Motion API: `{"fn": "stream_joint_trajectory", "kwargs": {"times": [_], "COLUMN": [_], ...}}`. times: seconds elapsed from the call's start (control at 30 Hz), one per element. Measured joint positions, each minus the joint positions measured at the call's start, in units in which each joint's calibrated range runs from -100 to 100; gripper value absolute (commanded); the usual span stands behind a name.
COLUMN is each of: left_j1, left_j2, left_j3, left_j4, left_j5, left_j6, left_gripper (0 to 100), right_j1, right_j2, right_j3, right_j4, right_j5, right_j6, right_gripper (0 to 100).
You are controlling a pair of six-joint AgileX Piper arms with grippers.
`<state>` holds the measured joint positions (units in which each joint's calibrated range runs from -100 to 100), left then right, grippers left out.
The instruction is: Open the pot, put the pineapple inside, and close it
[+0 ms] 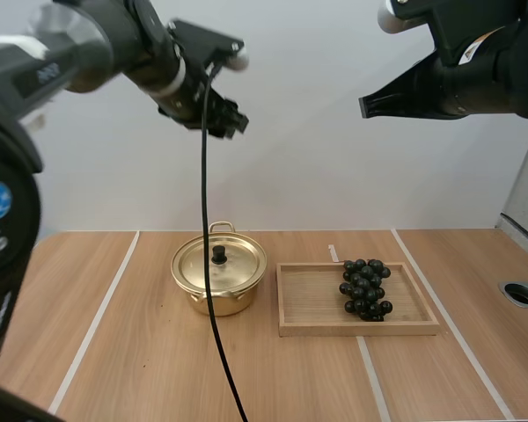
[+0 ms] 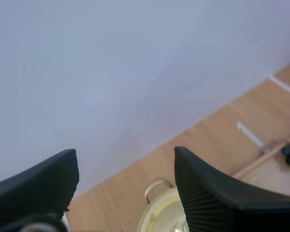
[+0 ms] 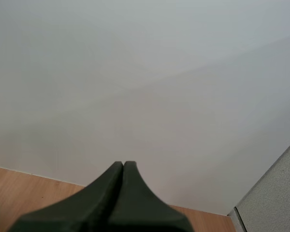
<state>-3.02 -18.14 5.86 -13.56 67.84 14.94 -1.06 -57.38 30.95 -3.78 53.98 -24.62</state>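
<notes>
A gold pot (image 1: 218, 280) stands on the table with its lid on, a black knob (image 1: 219, 254) on top. To its right a bunch of dark grapes (image 1: 365, 287) lies in a wooden tray (image 1: 312, 303); I see no pineapple. My left gripper (image 1: 227, 116) hangs high above the pot, open, its ribbed fingers (image 2: 208, 193) standing apart over the pot's handle (image 2: 157, 187). My right gripper (image 1: 366, 105) is raised high at the right, shut, its fingers lying together as one wedge (image 3: 122, 166) facing the wall.
White tape lines (image 1: 97, 321) divide the wooden table. A round hole (image 1: 521, 294) sits near the table's right edge. A grey panel (image 1: 524, 189) stands at the far right.
</notes>
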Motion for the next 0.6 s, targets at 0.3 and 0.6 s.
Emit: {"fn": "stream_joint_trajectory", "kwargs": {"times": [0.3,0.6], "left_j1": [0.0,0.0], "left_j2": [-11.24,-23.32], "left_j3": [-5.86,-6.53], "left_j4": [4.63,10.77], "left_j5": [-10.57,-27.75], "left_j6": [-4.73,-14.35], "left_gripper": [93,93], "right_j1": [0.0,0.0], "right_j2": [0.38,3.13], "right_j3": [0.0,0.0], "right_j4": [0.37,0.76], "right_j5": [-1.32,-14.81], "right_j6": [0.0,0.0], "right_gripper": [0,24]}}
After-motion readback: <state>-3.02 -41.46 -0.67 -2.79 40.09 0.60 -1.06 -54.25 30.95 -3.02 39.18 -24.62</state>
